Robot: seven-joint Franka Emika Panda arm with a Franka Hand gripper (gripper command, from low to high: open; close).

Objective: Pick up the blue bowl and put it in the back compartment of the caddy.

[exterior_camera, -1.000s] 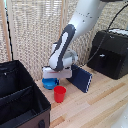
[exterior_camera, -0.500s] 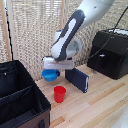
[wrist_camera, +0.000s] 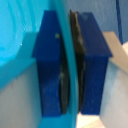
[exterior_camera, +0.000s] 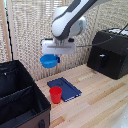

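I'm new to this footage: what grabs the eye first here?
The blue bowl hangs in the air, its rim pinched by the gripper, above the wooden table. Below it stand a red cup and a dark-blue book, with the black caddy at the exterior view's left.

Red cup (exterior_camera: 55, 94) (beside book (exterior_camera: 65, 88))

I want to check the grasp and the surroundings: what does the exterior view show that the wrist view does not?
Only the exterior view shows the black soft-sided caddy, the small red cup and the black boxy machine. The wrist view shows more closely the dark-blue finger pads pinching the rim. Both show the flat dark-blue book and the round bright-blue plastic bowl held by the gripper.
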